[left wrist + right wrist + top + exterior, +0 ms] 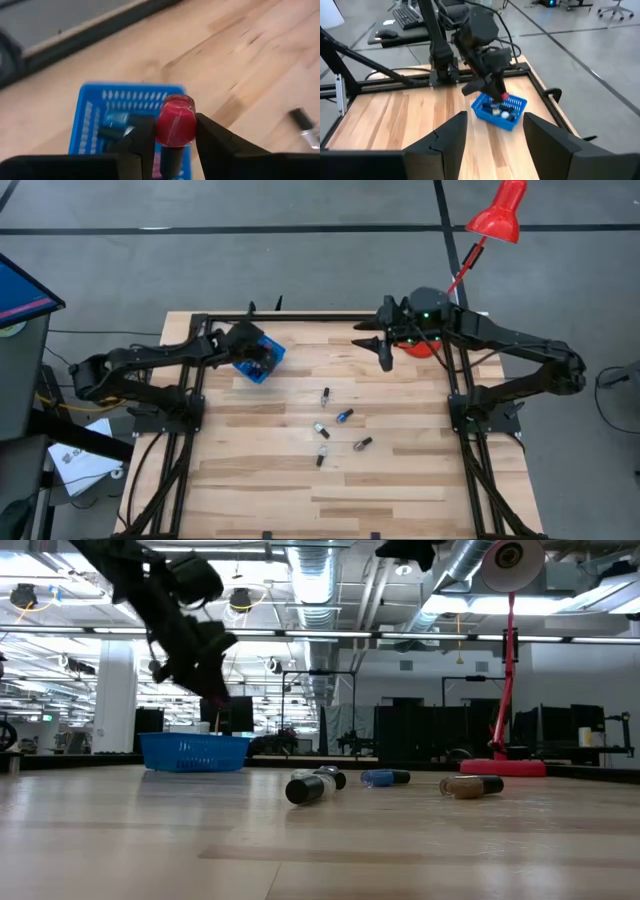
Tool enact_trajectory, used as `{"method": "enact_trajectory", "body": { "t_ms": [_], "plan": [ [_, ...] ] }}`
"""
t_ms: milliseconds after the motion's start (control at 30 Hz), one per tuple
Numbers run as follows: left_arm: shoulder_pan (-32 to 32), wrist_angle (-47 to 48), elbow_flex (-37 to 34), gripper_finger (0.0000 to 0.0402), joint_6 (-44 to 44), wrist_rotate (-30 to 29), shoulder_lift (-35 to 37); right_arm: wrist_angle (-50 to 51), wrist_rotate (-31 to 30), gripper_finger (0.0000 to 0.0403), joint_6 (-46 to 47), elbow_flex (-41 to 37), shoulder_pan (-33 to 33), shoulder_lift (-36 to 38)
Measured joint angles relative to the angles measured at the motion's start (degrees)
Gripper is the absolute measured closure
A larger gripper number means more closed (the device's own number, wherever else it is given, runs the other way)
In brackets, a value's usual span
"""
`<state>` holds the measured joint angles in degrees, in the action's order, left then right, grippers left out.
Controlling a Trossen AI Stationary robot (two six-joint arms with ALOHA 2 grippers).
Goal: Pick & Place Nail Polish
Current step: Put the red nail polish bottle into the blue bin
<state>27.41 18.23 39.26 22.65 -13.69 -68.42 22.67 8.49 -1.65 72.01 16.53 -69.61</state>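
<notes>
My left gripper hovers over the blue plastic bin, shut on a red nail polish bottle. In the right wrist view the same bottle shows just above the bin. A few other bottles lie inside the bin. Several more nail polish bottles lie on their sides on the wooden table's middle. My right gripper hangs open over the table's far right part, with nothing between its fingers. My left gripper pinches the red bottle's glass body between its two fingers, one on each side. The dark cap points back between the fingers and the bottle's base faces away from them. The fingers slant down toward the bin, and the bottle is clear of it.
The bin stands at the table's far left. Loose bottles are scattered around the centre. A red lamp stands with its base at the far right, just behind my right gripper. Black frame rails run along the table's sides.
</notes>
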Motion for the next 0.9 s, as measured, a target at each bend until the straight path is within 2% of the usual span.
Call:
{"method": "enact_trajectory", "body": {
  "t_ms": [467,667,800,900],
  "plan": [
    [0.32,-0.04,-9.35,0.0294,6.79,3.09,0.00,1.82,0.00,0.0213,0.17,-0.08,0.00,-0.04],
    [0.32,-0.74,-10.99,0.0292,7.41,3.07,0.00,1.80,0.00,0.0218,0.17,-0.08,0.00,-0.04],
    [0.32,-1.42,-10.99,0.0274,7.36,3.06,0.00,1.80,0.00,0.0217,0.20,-0.08,0.00,-0.04],
    [0.32,-3.15,-10.99,0.0244,6.15,3.52,0.00,1.88,0.00,0.0210,0.55,-0.08,0.00,-0.04]
  ]
}}
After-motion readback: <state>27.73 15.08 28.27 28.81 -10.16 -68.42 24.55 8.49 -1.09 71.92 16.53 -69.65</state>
